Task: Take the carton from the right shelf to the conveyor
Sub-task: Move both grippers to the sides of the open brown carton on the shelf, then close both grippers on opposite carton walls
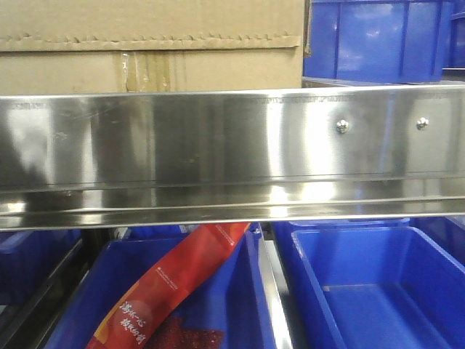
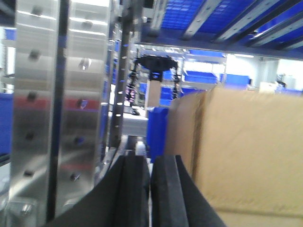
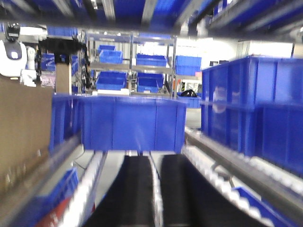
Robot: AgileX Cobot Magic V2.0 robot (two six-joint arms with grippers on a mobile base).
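The brown carton (image 1: pixel 149 40) stands on the shelf's upper tier, behind the wide shiny steel front rail (image 1: pixel 218 145) with two screws. In the left wrist view the carton (image 2: pixel 246 151) fills the right side, and my left gripper (image 2: pixel 150 163) sits just left of it, jaws nearly together and empty, next to a steel upright (image 2: pixel 57 118). In the right wrist view the carton's side (image 3: pixel 21 127) shows at far left. My right gripper (image 3: pixel 156 163) is shut and empty, over the roller lane in front of a blue bin (image 3: pixel 132 123). The conveyor is out of view.
Blue bins stand right of the carton (image 1: pixel 378 36) and on the tier below (image 1: pixel 370 283). A red packet (image 1: pixel 174 291) lies in the lower left bin. Stacked blue bins (image 3: pixel 255 109) line the right of the lane. Shelf tiers run overhead in both wrist views.
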